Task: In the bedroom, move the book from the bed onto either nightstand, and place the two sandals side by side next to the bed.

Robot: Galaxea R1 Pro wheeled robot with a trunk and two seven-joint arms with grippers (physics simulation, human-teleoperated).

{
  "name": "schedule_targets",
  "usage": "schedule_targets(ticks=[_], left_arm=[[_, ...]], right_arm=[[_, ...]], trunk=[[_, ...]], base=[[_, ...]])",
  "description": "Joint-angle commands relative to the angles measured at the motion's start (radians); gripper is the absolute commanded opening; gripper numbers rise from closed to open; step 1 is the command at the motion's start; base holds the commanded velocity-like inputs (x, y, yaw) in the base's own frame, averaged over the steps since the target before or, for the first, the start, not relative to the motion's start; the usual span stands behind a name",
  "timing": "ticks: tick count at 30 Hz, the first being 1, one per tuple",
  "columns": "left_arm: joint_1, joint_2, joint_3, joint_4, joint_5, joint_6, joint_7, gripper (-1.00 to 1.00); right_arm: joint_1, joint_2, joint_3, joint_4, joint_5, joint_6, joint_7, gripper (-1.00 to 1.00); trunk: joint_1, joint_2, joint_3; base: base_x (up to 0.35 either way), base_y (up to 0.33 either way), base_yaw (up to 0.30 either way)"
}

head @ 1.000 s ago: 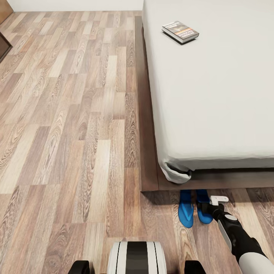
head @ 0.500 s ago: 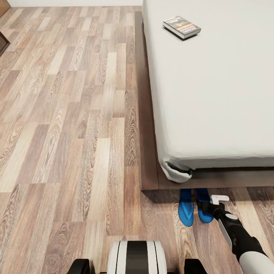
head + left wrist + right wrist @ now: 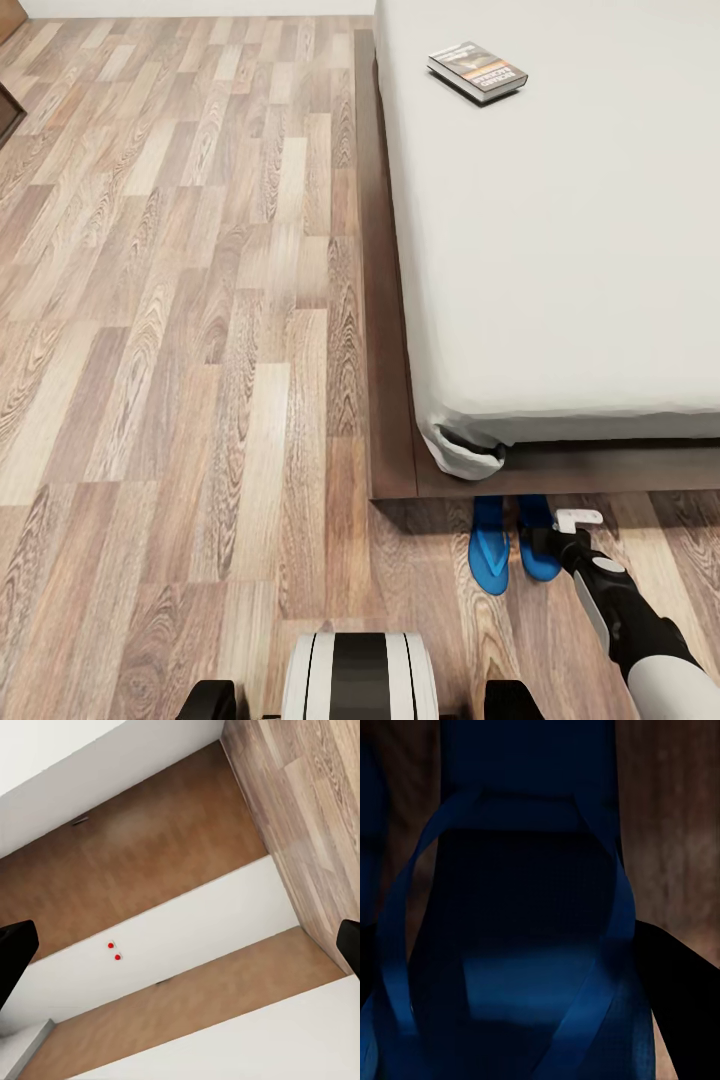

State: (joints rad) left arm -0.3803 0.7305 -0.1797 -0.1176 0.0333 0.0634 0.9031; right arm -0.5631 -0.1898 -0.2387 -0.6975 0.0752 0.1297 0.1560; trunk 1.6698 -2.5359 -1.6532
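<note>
Right end effector (image 3: 557,532) down at sandal (image 3: 540,548) (book (image 3: 477,71) far).

Light over the wood floor (image 3: 200,350) and the pale bed (image 3: 560,220) is even and bright, sharp throughout, with only a soft shadow under the bed's foot. Close on the blue sandal (image 3: 532,945) it is very dim and murky. The left wrist view looks slightly soft.
</note>
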Motion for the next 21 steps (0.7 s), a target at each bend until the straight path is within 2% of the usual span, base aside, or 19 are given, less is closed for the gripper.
schedule_targets(ticks=[1, 10, 21], left_arm=[[0.000, 0.001, -0.007, -0.001, 0.004, 0.007, 0.003, 1.00], [0.000, 0.000, -0.007, -0.001, 0.004, 0.007, 0.003, 1.00], [0.000, 0.000, -0.007, -0.001, 0.004, 0.006, 0.003, 1.00]], right_arm=[[0.000, 0.001, -0.005, -0.002, 0.008, 0.005, 0.008, -1.00], [-0.004, 0.002, -0.021, 0.000, 0.008, -0.051, 0.008, -1.00], [-0.004, 0.002, -0.029, 0.030, 0.008, -0.061, 0.008, -1.00]], trunk=[[0.000, 0.000, -0.001], [0.000, 0.000, -0.001], [0.000, 0.000, -0.001]], base=[[0.000, 0.000, 0.000], [0.000, 0.000, 0.000], [0.000, 0.000, 0.000]])
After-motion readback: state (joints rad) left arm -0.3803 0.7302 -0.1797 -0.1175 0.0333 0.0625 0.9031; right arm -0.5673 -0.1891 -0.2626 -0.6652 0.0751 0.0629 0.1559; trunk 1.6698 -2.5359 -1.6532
